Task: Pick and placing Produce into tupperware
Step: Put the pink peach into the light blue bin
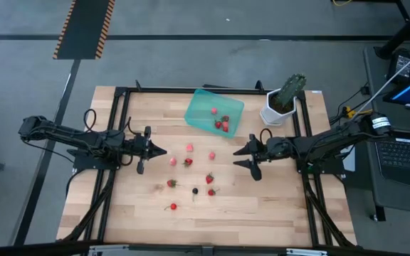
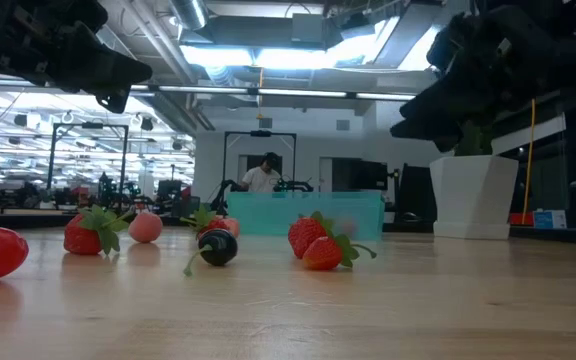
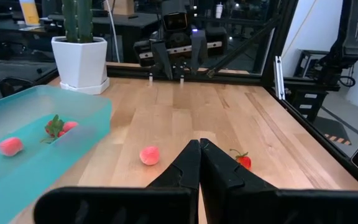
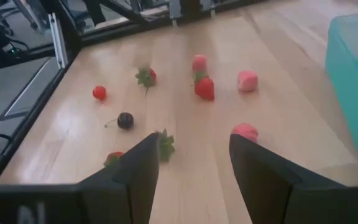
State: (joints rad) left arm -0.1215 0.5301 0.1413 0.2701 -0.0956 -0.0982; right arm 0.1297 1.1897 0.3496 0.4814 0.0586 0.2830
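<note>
- The wooden table [image 1: 276,206] carries the teal tupperware [image 1: 203,108] near its far edge, a few berries already inside (most still wait outside).
- The right pincer [image 1: 248,158] hovers, fingers apart and empty, beside the scattered Produce [image 1: 188,162]; the step in hand looks like choosing the next berry.
- The left pincer [image 1: 159,151] waits, fingers together, opposite.
- Next: descend and straddle one berry.

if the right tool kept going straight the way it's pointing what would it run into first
The right tool is open and empty, pointing across the table toward the left arm. Judging from its wrist view, a strawberry lying between its fingers' line would probably come first, with more berries beyond. Depth is hard to judge, and it may pass above them.
</note>
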